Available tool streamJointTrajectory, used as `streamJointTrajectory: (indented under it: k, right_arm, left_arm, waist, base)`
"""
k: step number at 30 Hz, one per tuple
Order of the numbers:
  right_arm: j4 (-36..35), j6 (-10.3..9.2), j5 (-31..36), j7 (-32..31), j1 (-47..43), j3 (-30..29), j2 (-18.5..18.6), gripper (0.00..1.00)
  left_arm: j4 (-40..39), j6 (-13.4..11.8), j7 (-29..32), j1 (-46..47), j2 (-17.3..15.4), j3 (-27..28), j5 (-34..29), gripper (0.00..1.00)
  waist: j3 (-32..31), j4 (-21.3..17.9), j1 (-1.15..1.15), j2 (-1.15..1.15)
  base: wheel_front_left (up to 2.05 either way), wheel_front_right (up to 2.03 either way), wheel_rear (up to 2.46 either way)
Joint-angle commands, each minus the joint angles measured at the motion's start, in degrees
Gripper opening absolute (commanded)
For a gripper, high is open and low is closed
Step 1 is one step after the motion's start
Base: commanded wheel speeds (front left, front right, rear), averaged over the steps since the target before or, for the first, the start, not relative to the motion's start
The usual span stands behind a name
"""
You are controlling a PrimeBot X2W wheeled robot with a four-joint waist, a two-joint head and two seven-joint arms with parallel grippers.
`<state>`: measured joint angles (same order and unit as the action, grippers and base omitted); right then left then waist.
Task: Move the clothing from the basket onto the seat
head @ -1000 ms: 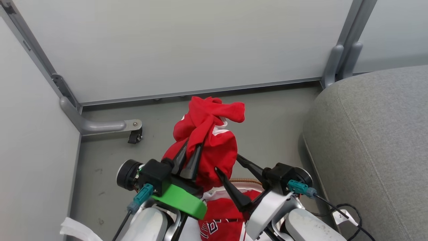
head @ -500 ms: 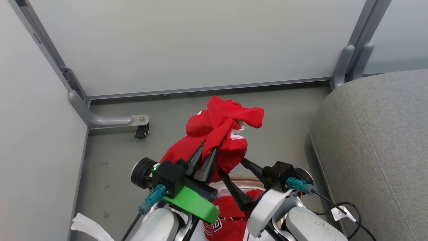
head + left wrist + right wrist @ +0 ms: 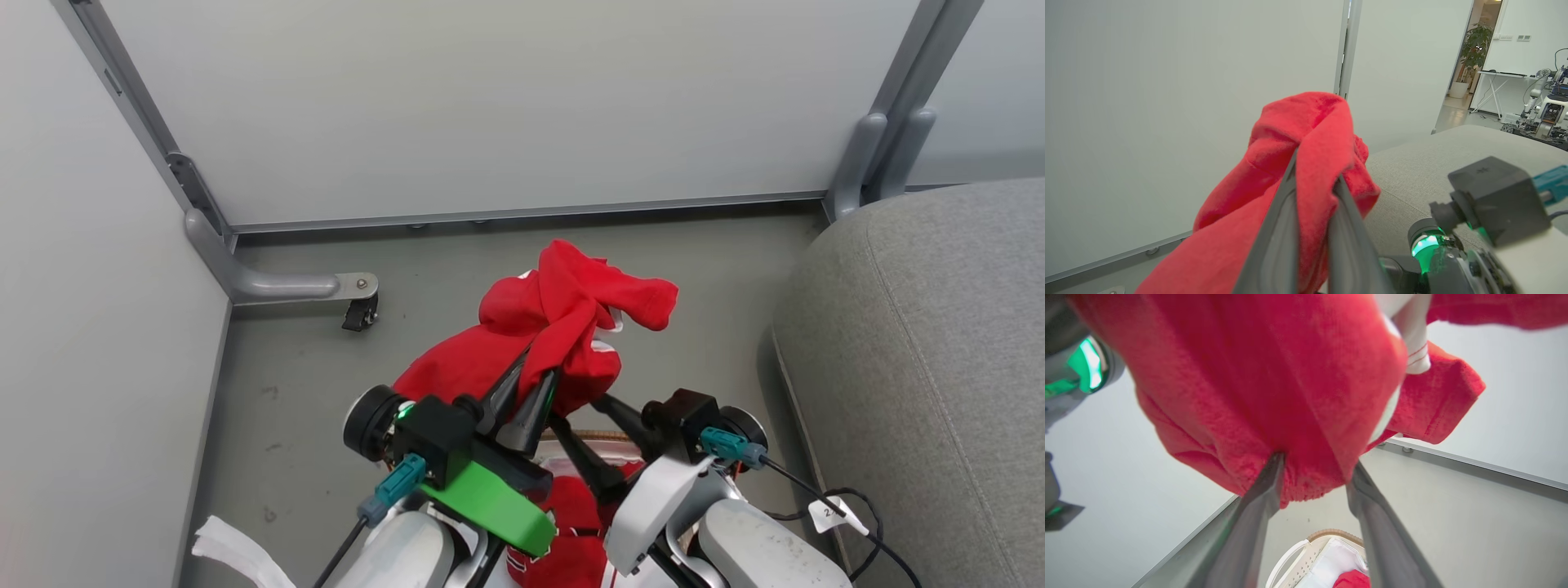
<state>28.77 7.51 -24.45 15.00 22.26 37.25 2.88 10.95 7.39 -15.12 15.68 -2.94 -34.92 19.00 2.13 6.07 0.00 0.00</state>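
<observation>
A red garment (image 3: 563, 327) of the clothing hangs bunched in the air, with my left gripper (image 3: 537, 367) shut on it; in the left wrist view the fabric (image 3: 1310, 134) drapes over both fingers of the left gripper (image 3: 1316, 167). My right gripper (image 3: 578, 411) is open just below and to the right. In the right wrist view the garment's lower fold (image 3: 1306, 416) sags between the tips of the right gripper (image 3: 1314, 461). The basket (image 3: 1294, 555) lies beneath, with more red clothing (image 3: 571, 523) in it. The grey seat (image 3: 922, 367) is at the right.
White partition walls close the back and left. A metal foot with a caster (image 3: 359, 310) stands on the grey floor at the left. A black cable with a tag (image 3: 833, 513) lies beside the seat. A white cloth strip (image 3: 237, 551) lies at the lower left.
The head camera has shifted. My left gripper has carried the garment a little to the right, toward the seat. The right gripper's jaws have narrowed slightly around the hanging fold.
</observation>
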Motion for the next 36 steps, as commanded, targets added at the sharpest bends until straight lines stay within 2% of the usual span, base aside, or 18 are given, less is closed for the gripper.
streamJointTrajectory:
  k: [1, 15, 33, 35, 36]
  right_arm:
    - [0.03, -0.04, -0.46, 0.25, 0.43, 0.07, 0.15, 0.0]
    - [1.88, -0.04, -1.57, 0.14, -1.82, 2.14, 0.67, 0.0]
    - [1.44, -0.04, -0.98, 0.14, -1.68, 0.76, 0.88, 0.0]
    - [0.57, -0.04, -0.39, 0.14, -2.0, -0.19, 0.82, 0.0]
    - [0.08, -0.04, -0.11, 0.14, -2.28, -0.66, 0.78, 0.0]
  left_arm:
    - [-0.33, 0.17, -0.05, 0.91, 0.02, 0.0, 0.31, 0.0]
    - [0.15, 0.17, -0.06, 0.31, 0.03, 1.47, 0.1, 0.0]
    - [-0.3, 0.17, -0.06, 0.24, 0.02, 2.52, 1.77, 0.0]
    - [0.02, 0.17, -0.06, 0.08, 0.04, 2.37, 2.1, 0.84]
    - [0.02, 0.17, -0.05, 0.17, 0.01, 2.59, 1.72, 1.0]
  waist:
    - [-0.02, 0.19, 0.0, 0.0]
    - [-0.51, -0.26, 0.0, 0.0]
    - [0.21, -2.08, 0.0, 0.0]
    - [0.28, -2.94, 0.0, 0.0]
    - [0.35, -3.59, 0.0, 0.0]
  base:
    - [0.0, 0.0, 0.0]
    - [0.0, 0.0, 0.0]
    - [0.0, 0.0, 0.0]
    - [0.0, 0.0, 0.0]
    - [0.0, 0.0, 0.0]
